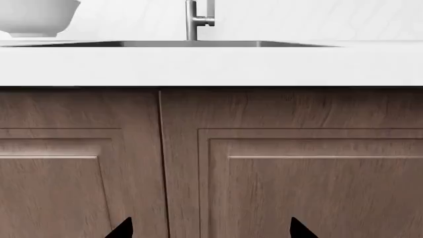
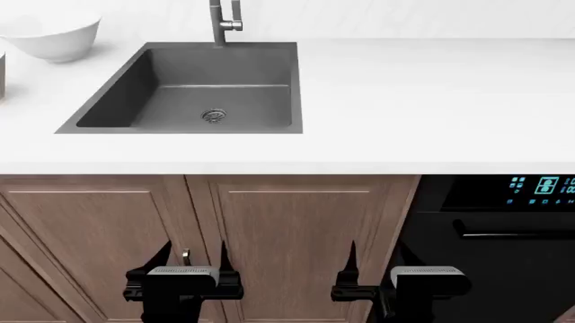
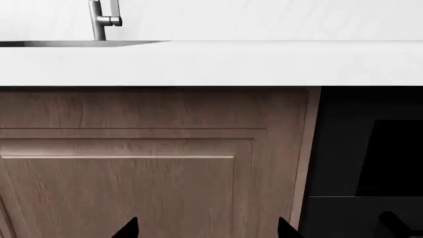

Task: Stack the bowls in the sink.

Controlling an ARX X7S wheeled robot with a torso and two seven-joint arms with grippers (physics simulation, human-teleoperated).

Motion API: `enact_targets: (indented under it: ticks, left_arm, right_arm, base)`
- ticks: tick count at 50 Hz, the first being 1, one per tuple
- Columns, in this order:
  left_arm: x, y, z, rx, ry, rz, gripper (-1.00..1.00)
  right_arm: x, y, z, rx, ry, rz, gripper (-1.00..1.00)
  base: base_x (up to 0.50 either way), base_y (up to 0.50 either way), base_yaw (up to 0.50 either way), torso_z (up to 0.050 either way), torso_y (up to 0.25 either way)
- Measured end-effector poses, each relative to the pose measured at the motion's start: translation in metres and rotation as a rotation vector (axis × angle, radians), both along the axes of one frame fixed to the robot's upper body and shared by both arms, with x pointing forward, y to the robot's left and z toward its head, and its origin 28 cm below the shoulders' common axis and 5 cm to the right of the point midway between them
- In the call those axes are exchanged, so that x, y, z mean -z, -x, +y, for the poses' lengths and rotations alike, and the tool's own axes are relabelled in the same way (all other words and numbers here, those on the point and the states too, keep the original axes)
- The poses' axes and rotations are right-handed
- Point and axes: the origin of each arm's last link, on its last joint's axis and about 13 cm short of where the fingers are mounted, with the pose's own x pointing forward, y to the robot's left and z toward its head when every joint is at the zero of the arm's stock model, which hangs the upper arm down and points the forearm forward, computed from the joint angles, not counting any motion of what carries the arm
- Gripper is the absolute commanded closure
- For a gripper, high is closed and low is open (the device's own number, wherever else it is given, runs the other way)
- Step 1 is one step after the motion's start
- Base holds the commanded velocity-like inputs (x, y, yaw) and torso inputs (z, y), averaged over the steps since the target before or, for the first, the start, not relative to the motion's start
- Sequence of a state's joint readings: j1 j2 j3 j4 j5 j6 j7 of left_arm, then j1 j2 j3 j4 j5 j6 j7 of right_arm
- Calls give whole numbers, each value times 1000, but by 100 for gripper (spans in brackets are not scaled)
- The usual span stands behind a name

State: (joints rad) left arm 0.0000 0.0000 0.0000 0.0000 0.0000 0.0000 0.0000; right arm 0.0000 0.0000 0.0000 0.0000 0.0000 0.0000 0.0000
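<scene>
A white bowl [image 2: 56, 37] stands upright on the counter, left of and behind the sink [image 2: 117, 94]; the left wrist view catches it too, bowl [image 1: 36, 17]. The dark grey sink holds only its round drain [image 2: 214, 116]. At the frame's left edge a sliver of another pale object [image 2: 2, 74] shows; I cannot tell what it is. Both grippers hang low in front of the cabinet doors, well below the counter. My left gripper [image 2: 193, 259] [image 1: 211, 229] is open and holds nothing. My right gripper [image 2: 378, 259] [image 3: 207, 229] is also open and holds nothing.
A steel faucet [image 2: 220, 23] rises at the sink's back edge. The white countertop [image 2: 404, 101] overhangs brown wooden cabinet doors [image 2: 297, 242]. A black appliance [image 2: 503, 229] with a blue display sits to the right of the cabinets, close to my right gripper.
</scene>
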Motion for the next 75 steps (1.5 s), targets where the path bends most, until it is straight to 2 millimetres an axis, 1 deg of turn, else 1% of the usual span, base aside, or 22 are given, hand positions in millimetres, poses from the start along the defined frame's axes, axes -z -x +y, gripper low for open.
enact_targets:
  ticks: [19,51,75]
  left_arm:
    - [-2,-2,-2,9,9,2,-100]
    - [-1,-2,1,-5,16,10,-100]
    - [-1,-2,2,-7,15,10,-100]
  right_arm:
    - [-2,6,-1,6,-4,-21,-100]
    - [-3,5,-1,10,-15,-11,-100]
    - [-6,6,1,-26,0,-21,-100]
  base:
    - [0,16,0,0,0]
    - [-29,500,0,0,0]
    - [-6,500,0,0,0]
